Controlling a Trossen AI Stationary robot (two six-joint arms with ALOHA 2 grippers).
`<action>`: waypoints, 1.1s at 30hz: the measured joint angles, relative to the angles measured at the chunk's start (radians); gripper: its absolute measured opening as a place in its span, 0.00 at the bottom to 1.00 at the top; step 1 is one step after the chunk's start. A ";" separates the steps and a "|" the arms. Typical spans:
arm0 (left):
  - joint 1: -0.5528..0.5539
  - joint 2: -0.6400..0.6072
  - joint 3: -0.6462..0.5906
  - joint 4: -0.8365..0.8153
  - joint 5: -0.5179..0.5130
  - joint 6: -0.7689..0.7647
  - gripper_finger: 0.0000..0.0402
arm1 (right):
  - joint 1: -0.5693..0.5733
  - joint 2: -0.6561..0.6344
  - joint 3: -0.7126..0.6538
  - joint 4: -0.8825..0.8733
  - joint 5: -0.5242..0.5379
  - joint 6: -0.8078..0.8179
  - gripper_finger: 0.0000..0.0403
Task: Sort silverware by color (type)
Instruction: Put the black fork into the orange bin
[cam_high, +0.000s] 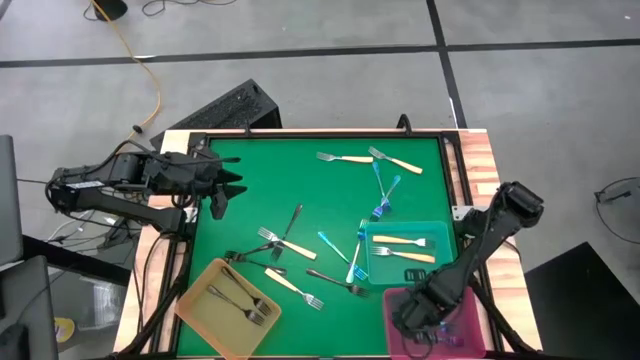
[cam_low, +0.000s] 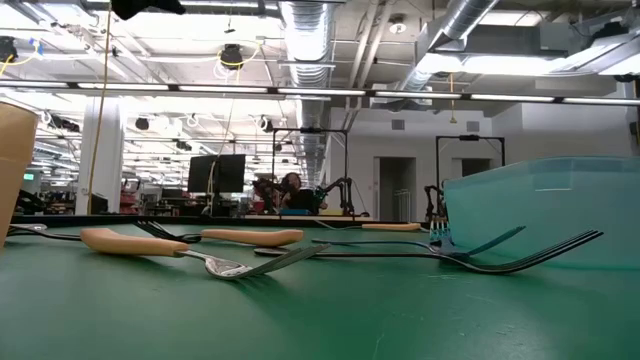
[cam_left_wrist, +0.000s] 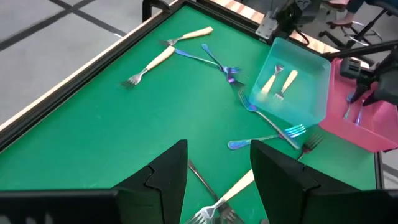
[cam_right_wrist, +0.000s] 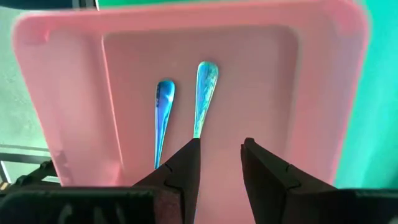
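Silverware lies scattered on the green mat (cam_high: 300, 200): cream-handled forks (cam_high: 345, 158), iridescent blue-purple forks (cam_high: 385, 198) and dark grey forks (cam_high: 293, 225). The yellow tray (cam_high: 205, 310) holds dark grey forks, the teal tray (cam_high: 440, 240) cream-handled ones. Two iridescent forks (cam_right_wrist: 163, 121) lie flat in the pink tray (cam_right_wrist: 74, 74). My right gripper (cam_right_wrist: 221, 146) hangs open above that tray (cam_high: 392, 300), pointing down, nothing between its fingers. My left gripper (cam_left_wrist: 219, 152) stands open above the mat's left edge (cam_high: 222, 195), holding nothing.
Two trays stand along the mat's near edge, pink at the right, yellow at the left; the teal tray is behind the pink one. A black rail (cam_high: 320, 133) frames the mat. In the low view forks (cam_low: 130, 240) lie flat in front of the teal tray (cam_low: 545, 210).
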 joint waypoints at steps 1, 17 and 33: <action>0.000 0.000 0.000 0.002 0.000 0.000 0.39 | -0.009 0.000 0.007 -0.004 0.000 -0.014 0.34; 0.000 -0.001 0.000 0.002 0.028 0.024 0.39 | -0.235 0.000 0.140 -0.137 0.005 -0.329 0.34; 0.000 -0.101 0.000 0.057 -0.010 0.136 0.39 | -0.514 -0.037 0.336 -0.127 0.088 -0.523 0.34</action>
